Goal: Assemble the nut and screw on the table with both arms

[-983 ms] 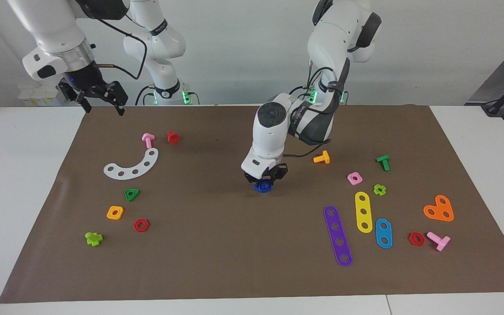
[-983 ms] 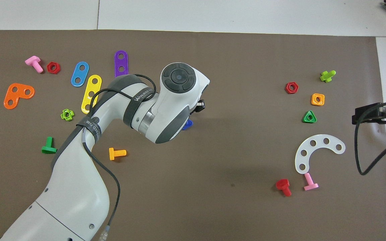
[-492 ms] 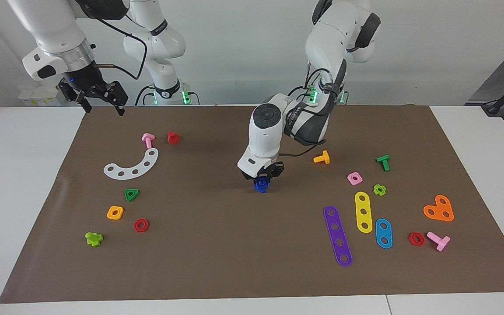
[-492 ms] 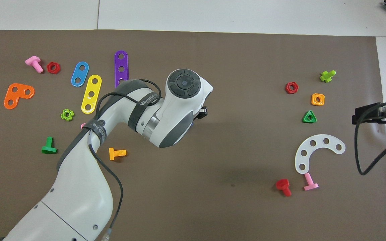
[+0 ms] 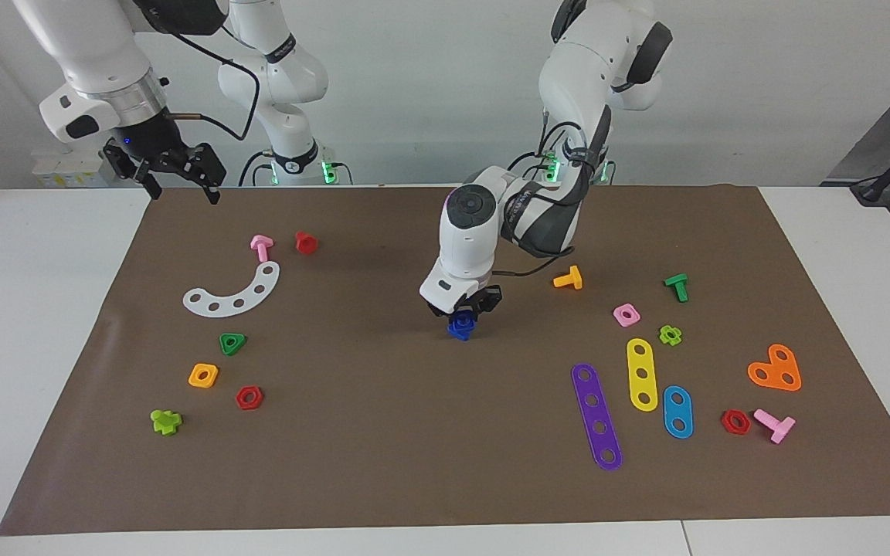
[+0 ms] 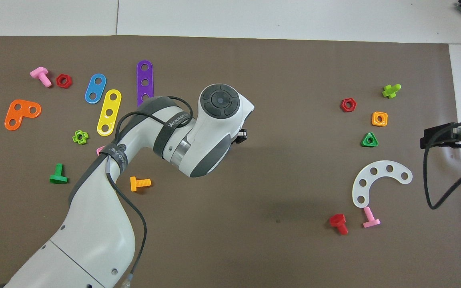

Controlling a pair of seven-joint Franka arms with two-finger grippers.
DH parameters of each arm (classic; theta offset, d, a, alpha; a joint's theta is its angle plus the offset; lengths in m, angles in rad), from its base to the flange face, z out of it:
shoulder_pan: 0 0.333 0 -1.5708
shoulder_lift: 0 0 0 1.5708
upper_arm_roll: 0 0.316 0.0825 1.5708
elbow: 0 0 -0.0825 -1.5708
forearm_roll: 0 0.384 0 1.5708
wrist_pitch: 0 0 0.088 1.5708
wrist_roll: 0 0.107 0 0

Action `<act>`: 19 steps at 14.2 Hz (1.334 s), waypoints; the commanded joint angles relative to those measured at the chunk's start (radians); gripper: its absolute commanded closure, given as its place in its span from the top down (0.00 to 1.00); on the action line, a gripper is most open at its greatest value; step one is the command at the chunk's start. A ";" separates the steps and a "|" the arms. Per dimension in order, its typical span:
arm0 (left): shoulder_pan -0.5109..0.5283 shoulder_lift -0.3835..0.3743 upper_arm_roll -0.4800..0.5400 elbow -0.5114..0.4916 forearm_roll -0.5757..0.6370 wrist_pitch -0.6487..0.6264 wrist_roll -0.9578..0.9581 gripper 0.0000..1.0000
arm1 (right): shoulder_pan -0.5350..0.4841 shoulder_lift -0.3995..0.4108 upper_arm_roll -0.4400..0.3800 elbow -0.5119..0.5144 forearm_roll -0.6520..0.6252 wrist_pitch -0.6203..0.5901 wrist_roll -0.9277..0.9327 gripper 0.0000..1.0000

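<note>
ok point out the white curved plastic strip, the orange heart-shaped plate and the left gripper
white curved plastic strip (image 5: 234, 294): facing view, mid-arc
orange heart-shaped plate (image 5: 776, 370): facing view, centre
left gripper (image 5: 463, 313): facing view, between fingertips

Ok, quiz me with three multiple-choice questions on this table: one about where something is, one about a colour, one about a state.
1. The left tool is over:
A the dark blue piece
B the white arc
C the orange bolt

2. The strip between the purple strip and the blue strip is:
A green
B yellow
C red

3. The right tool is:
A shut on a nut
B open and empty
C resting on the mat

Answers:
1 A, it hangs right above that piece.
2 B, the yellow strip lies between them.
3 B, its fingers stand apart in the air, holding nothing.
</note>
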 commanded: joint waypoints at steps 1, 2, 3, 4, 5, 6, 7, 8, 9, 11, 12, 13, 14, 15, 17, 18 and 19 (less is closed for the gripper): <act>-0.004 -0.040 0.006 -0.100 -0.023 0.076 0.015 0.22 | -0.005 -0.006 0.003 -0.002 0.005 -0.011 -0.020 1.00; -0.004 -0.043 0.006 -0.113 -0.023 0.097 0.014 0.22 | -0.006 -0.006 0.003 -0.002 0.005 -0.011 -0.020 1.00; -0.004 -0.045 0.006 -0.119 -0.023 0.111 0.014 0.22 | -0.006 -0.006 0.003 -0.002 0.005 -0.011 -0.020 1.00; -0.004 -0.045 0.006 -0.119 -0.023 0.121 0.014 0.22 | -0.006 -0.006 0.003 -0.002 0.005 -0.011 -0.020 1.00; -0.004 -0.045 0.008 -0.119 -0.023 0.128 0.014 0.22 | -0.006 -0.006 0.003 -0.003 0.005 -0.011 -0.020 1.00; -0.004 -0.045 0.008 -0.119 -0.023 0.134 0.014 0.22 | -0.006 -0.006 0.003 -0.002 0.005 -0.011 -0.020 1.00; -0.002 -0.045 0.008 -0.117 -0.023 0.133 0.014 0.22 | -0.006 -0.006 0.003 -0.003 0.005 -0.011 -0.020 1.00; -0.001 -0.043 0.008 -0.110 -0.022 0.124 0.015 0.22 | -0.006 -0.006 0.003 -0.003 0.005 -0.013 -0.020 1.00; 0.004 -0.043 0.008 -0.104 -0.022 0.115 0.015 0.22 | -0.006 -0.006 0.003 -0.003 0.005 -0.011 -0.020 1.00; 0.005 -0.042 0.006 -0.094 -0.023 0.096 0.015 0.22 | -0.006 -0.006 0.003 -0.003 0.005 -0.011 -0.020 1.00; 0.005 -0.040 0.006 -0.088 -0.029 0.087 0.015 0.22 | -0.006 -0.006 0.003 -0.002 0.005 -0.011 -0.020 1.00; 0.007 -0.039 0.008 -0.079 -0.045 0.075 0.015 0.22 | -0.006 -0.006 0.003 -0.002 0.005 -0.011 -0.020 1.00; 0.007 -0.036 0.008 -0.067 -0.051 0.064 0.015 0.22 | -0.006 -0.006 0.003 -0.002 0.005 -0.011 -0.020 1.00; 0.008 -0.034 0.006 -0.056 -0.054 0.053 0.015 0.22 | -0.006 -0.006 0.003 -0.003 0.005 -0.013 -0.020 1.00; 0.011 -0.034 0.008 -0.053 -0.077 0.042 0.015 0.22 | -0.006 -0.006 0.003 -0.002 0.005 -0.011 -0.020 1.00; 0.016 -0.034 0.009 -0.044 -0.079 0.032 0.015 0.22 | -0.005 -0.006 0.003 -0.003 0.005 -0.011 -0.020 1.00; 0.019 -0.033 0.008 -0.033 -0.080 0.016 0.015 0.22 | -0.006 -0.006 0.003 -0.003 0.005 -0.011 -0.020 1.00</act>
